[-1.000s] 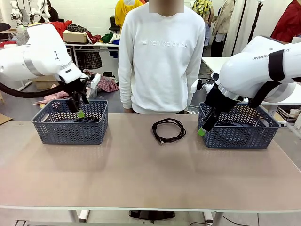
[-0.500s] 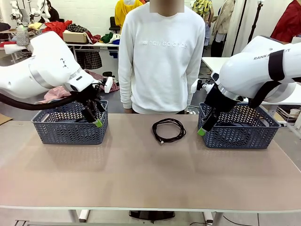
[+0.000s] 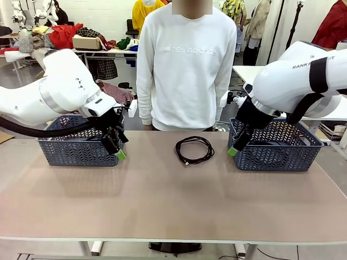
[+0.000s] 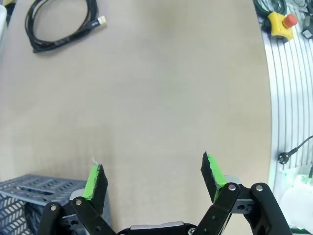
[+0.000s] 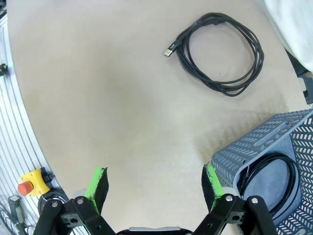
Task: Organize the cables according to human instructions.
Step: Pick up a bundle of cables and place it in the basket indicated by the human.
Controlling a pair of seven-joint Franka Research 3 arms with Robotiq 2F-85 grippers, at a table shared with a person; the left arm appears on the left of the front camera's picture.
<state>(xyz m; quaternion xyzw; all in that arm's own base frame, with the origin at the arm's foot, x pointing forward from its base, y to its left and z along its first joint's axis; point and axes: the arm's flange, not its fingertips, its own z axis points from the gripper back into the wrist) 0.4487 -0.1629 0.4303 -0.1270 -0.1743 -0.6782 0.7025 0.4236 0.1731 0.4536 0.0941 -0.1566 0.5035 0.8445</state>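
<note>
One coiled black cable [image 3: 194, 149] lies flat on the surface [image 3: 173, 200] near its far edge, roughly midway between the two baskets and just in front of the person [image 3: 185, 65] in a white sweatshirt standing at the far side. Its small metal-tipped plug end points toward the robot's side, as the right wrist view shows it [image 5: 220, 53]; the left wrist view catches the same loop at its top corner [image 4: 63, 23]. A second black cable [image 5: 271, 183] is coiled inside the right basket [image 3: 276, 145], seen through the basket's open top in the right wrist view.

The right gripper [image 3: 233, 151] hangs at the near left corner of the right basket, its green-padded fingers spread wide with nothing between them, bare surface below. The left gripper [image 3: 119, 154] sits just off the right end of the left basket [image 3: 76, 145], well above the surface, its jaws likewise wide apart and empty; in its wrist view a corner of that basket shows beside one finger [image 4: 96, 180]. Both baskets are grey-blue plastic with a herringbone pattern and stand well apart at either end of the far side. What the left basket holds I cannot tell.
</note>
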